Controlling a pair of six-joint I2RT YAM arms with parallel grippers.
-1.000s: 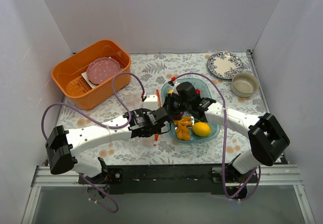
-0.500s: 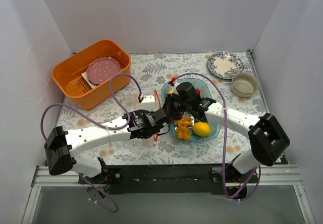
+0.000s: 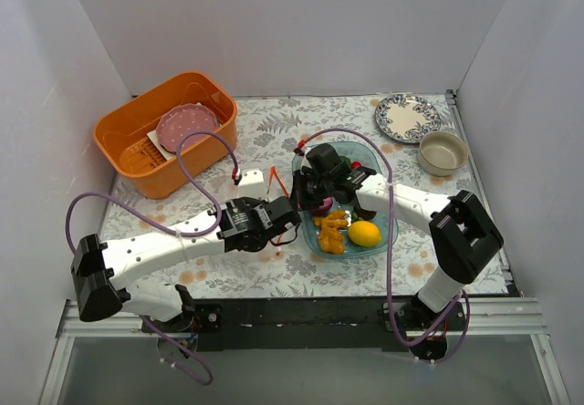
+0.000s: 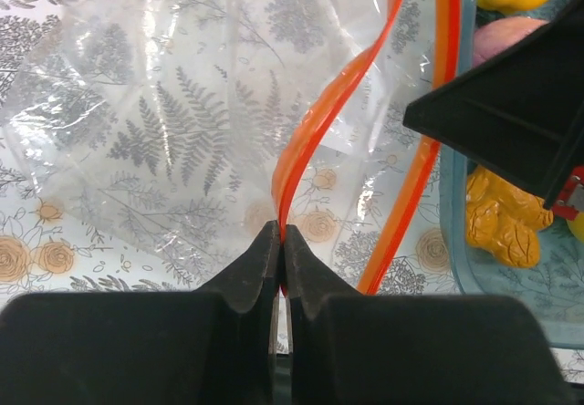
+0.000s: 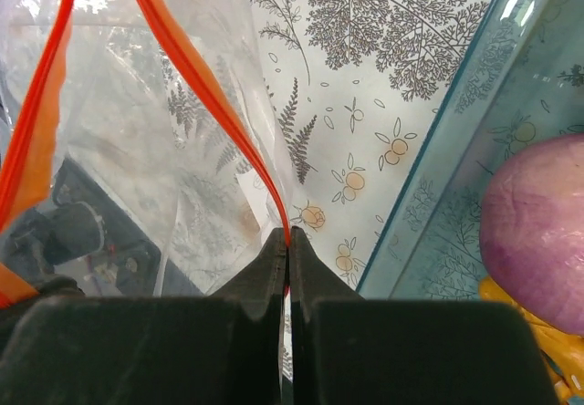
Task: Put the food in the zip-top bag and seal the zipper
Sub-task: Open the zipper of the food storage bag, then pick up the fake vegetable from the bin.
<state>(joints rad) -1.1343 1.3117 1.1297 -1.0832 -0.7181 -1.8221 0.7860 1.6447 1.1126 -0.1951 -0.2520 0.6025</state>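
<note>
L gripper (image 4: 281,241): jaws together, clamped on zipper (image 4: 319,122) strip. R gripper (image 5: 287,239): likewise pinched on strip, prob. opposite lip.
Zip-top bag (image 4: 164,104): on table (image 3: 219,277), just beside blue tray (image 5: 456,140), mouth toward tray.
Handling, my est.: film light, limp, slippery; strip is only firm part, so I grip there.
Food in tray: purple onion (image 5: 538,223), lemon (image 3: 365,233).
Clearance: tray rim close beside R; open table on L side; orange basket (image 3: 164,136) well apart.

Right fingers (image 5: 260,282) tight on the orange-red zipper (image 5: 187,54) of the clear bag (image 5: 119,131), purple onion (image 5: 534,232) alongside
</note>
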